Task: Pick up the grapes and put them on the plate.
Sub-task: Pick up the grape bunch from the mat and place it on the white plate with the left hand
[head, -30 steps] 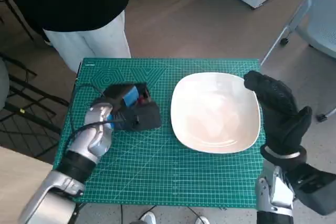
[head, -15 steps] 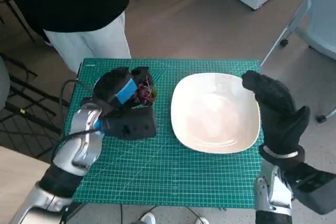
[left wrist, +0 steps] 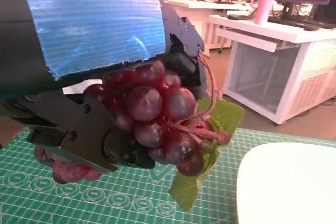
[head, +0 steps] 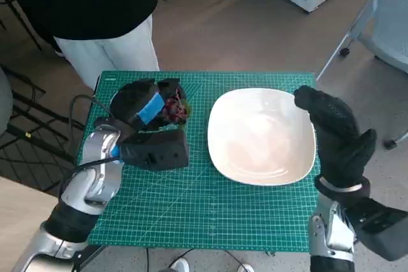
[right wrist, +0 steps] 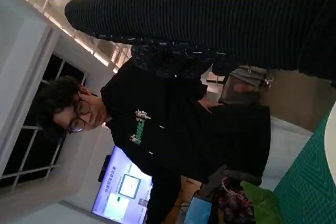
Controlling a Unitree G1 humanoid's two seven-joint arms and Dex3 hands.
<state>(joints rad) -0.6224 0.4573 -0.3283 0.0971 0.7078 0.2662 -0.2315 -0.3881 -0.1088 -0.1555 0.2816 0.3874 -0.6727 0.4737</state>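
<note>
A bunch of dark red grapes with a green leaf hangs in my left hand, above the green mat's left part and off its surface. The left wrist view shows the grapes close up, gripped between black fingers under the blue-taped back, with the leaf dangling. The white plate lies empty on the right half of the mat, a short gap away from the grapes. My gloved right hand stands raised at the plate's right edge, holding nothing. In the right wrist view the grapes appear small and far off.
A green cutting mat covers the small table. A person in a black top and white trousers stands at the table's far left corner and also shows in the right wrist view as the person. Chair wheels stand on the floor beyond.
My left hand has risen off the mat with the grapes in it, so the bunch now shows beside the taped back. The right hand has hardly moved.
</note>
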